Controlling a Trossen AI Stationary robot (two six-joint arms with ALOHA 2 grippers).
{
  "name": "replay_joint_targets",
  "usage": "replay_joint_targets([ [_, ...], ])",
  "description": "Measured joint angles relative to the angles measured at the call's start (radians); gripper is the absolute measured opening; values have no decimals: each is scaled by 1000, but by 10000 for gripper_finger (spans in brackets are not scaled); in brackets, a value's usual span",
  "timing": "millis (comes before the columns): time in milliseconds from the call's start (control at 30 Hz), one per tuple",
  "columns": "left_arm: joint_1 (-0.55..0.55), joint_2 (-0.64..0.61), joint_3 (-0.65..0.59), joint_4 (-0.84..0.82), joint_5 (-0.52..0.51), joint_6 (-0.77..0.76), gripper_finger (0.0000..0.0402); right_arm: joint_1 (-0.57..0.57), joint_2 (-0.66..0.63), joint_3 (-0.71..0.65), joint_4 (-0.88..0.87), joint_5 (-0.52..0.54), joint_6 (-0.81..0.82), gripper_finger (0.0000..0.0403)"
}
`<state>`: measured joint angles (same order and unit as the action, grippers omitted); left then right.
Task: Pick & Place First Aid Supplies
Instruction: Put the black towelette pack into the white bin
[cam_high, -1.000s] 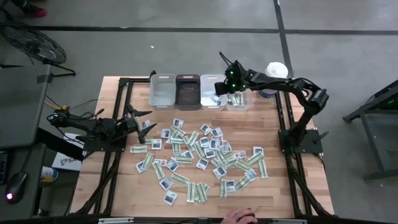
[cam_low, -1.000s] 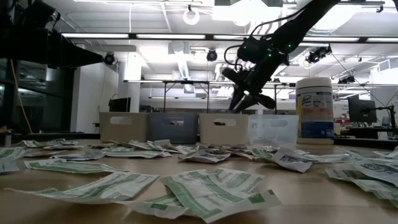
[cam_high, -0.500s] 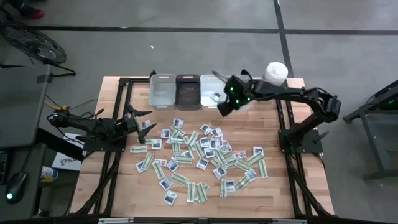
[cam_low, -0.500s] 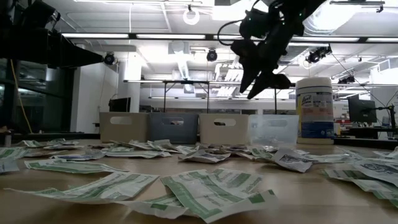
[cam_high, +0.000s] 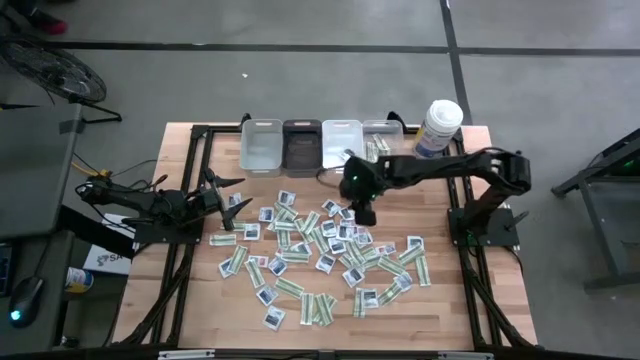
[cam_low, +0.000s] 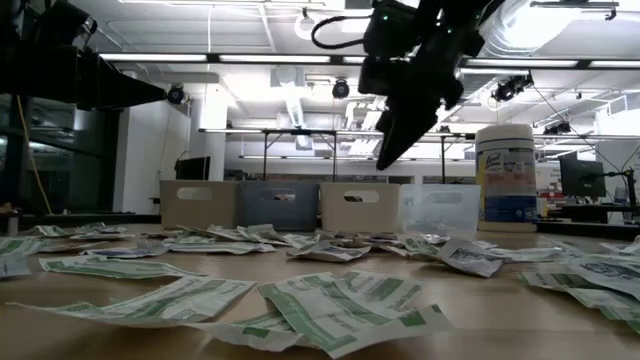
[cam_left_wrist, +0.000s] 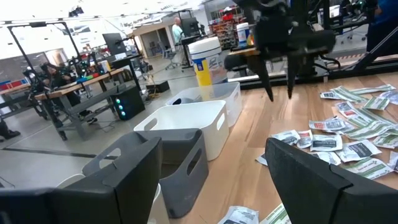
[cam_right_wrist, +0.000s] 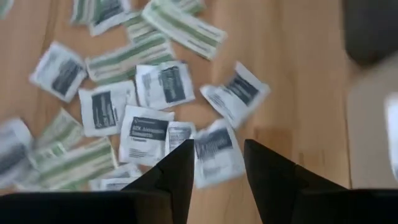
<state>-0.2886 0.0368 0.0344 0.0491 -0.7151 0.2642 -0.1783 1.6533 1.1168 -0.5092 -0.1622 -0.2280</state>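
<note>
1. Right gripper (cam_high: 365, 214) hangs above the far edge of the packet scatter, pointing down; jaws part open, nothing between them; reads as lining up over a squarish white packet (cam_right_wrist: 217, 151) for the next pick.
2. Left gripper (cam_high: 232, 198) waits at the counter's left side; jaws spread wide, empty.
3. First aid supplies (cam_high: 325, 255) lie loose across the wooden counter (cam_high: 440, 300); flat crinkled paper packets, narrow green-and-white strips mixed with squarish white ones with dark-blue print; many overlap, so a single pick looks fiddly.
4. Four plastic bins (cam_high: 322, 148) stand in a row at the far edge, likely sorting targets; white canister (cam_high: 440, 127) just beside them.
</note>
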Motion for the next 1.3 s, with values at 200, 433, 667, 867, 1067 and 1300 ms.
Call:
replay_joint_targets([
  [200,0,0,0,0,0,0,280,46,90,0,111,58,-244,134],
  [433,0,0,0,0,0,0,280,64,182,0,165,91,-357,134],
  [667,0,0,0,0,0,0,280,76,232,0,246,177,-411,134],
  [867,0,0,0,0,0,0,280,76,247,0,237,192,-459,133],
  [1067,0,0,0,0,0,0,280,77,247,0,255,190,-514,133],
  [1300,0,0,0,0,0,0,280,77,280,1,276,188,-533,133],
])
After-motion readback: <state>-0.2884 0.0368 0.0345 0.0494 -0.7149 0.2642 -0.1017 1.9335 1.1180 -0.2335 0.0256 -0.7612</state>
